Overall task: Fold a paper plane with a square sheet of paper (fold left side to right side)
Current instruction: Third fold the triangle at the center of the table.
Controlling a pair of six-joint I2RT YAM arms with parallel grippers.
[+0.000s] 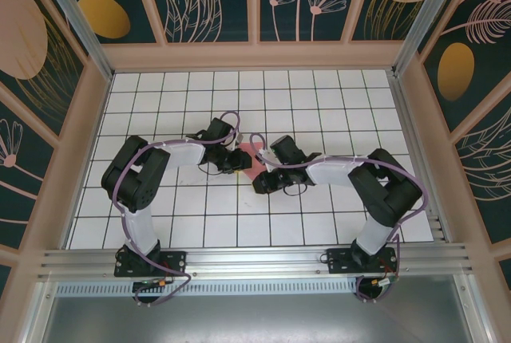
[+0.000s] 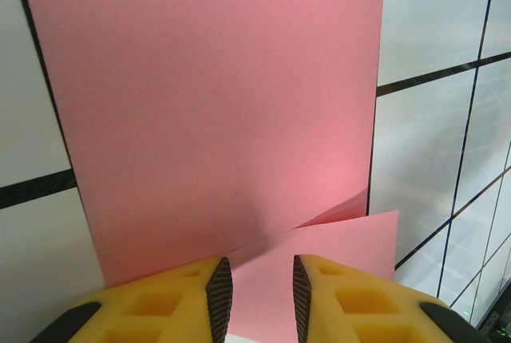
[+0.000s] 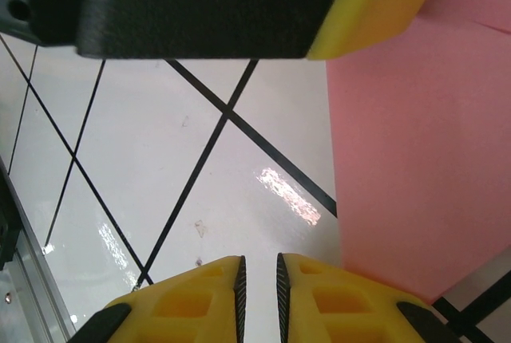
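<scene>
The square sheet of paper (image 1: 255,169) is pink and lies on the white grid table between both grippers. In the left wrist view the sheet (image 2: 215,104) covers most of the picture, and one corner flap (image 2: 335,247) is turned over onto it. My left gripper (image 2: 255,279) hovers over that flap, jaws apart, with the flap showing in the gap and not pinched. My right gripper (image 3: 259,279) is beside the sheet's edge (image 3: 415,159) over bare tile, jaws a narrow gap apart with nothing between them. From above, the left gripper (image 1: 241,159) and right gripper (image 1: 262,182) nearly meet.
The left gripper's black body and a yellow finger (image 3: 375,8) cross the top of the right wrist view, close above the right gripper. Wooden walls (image 1: 255,56) enclose the tiled table (image 1: 319,96). A metal rail (image 1: 255,259) runs along the near edge.
</scene>
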